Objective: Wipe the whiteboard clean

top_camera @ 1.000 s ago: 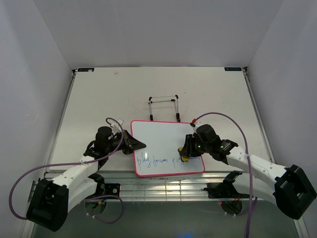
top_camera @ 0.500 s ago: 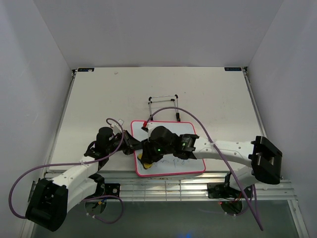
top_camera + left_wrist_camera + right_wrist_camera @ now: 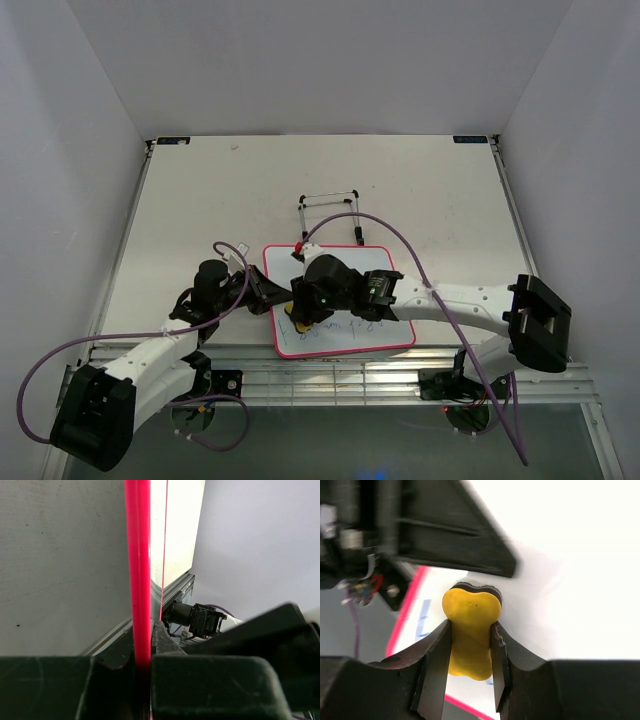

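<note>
The whiteboard (image 3: 345, 265), glossy white with a pink-red frame, is held tilted near the table's front edge, with blue handwriting along its near side. My left gripper (image 3: 270, 295) is shut on the board's left frame edge (image 3: 137, 580). My right gripper (image 3: 298, 318) is shut on the yellow bone-shaped eraser (image 3: 470, 630) and presses it on the board's near-left part, close to the left gripper. Blue marks show beside the eraser in the right wrist view. The right arm hides part of the writing.
A thin wire stand (image 3: 332, 215) stands just behind the board. The table's front edge with metal rails (image 3: 330, 365) runs right below the board. White walls close in the table on three sides.
My right gripper has swept the eraser from the board's right side across to its left, then shifted slightly. The writing on the right part looks fainter. The left gripper has stayed on the frame.
</note>
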`<action>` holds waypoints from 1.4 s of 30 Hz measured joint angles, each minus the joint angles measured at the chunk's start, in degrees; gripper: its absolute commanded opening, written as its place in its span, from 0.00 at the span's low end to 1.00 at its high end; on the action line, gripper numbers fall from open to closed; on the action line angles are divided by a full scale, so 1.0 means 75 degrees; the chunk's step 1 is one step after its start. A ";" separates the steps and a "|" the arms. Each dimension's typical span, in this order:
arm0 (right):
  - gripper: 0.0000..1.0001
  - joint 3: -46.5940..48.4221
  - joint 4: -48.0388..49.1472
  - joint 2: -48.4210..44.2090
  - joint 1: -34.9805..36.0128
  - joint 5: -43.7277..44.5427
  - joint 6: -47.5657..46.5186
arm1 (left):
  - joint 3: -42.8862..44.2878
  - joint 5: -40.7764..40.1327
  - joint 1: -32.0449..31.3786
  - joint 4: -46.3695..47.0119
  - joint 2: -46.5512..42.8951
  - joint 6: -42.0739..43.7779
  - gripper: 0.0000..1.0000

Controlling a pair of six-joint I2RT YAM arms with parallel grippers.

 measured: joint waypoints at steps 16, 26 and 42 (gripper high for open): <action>0.35 0.1134 -0.0854 0.0650 0.0297 0.0181 -0.0941 | -0.0003 -0.0015 -0.0012 -0.0029 -0.0032 -0.0023 0.00; 0.34 0.1052 -0.0813 0.0580 0.0857 0.0358 -0.0924 | -0.0003 -0.0017 -0.0015 -0.0058 0.0020 0.0029 0.00; 0.34 0.0947 -0.1323 0.0321 0.1451 0.0740 -0.0749 | 0.0003 -0.0017 -0.0026 -0.0026 0.0038 0.0041 0.00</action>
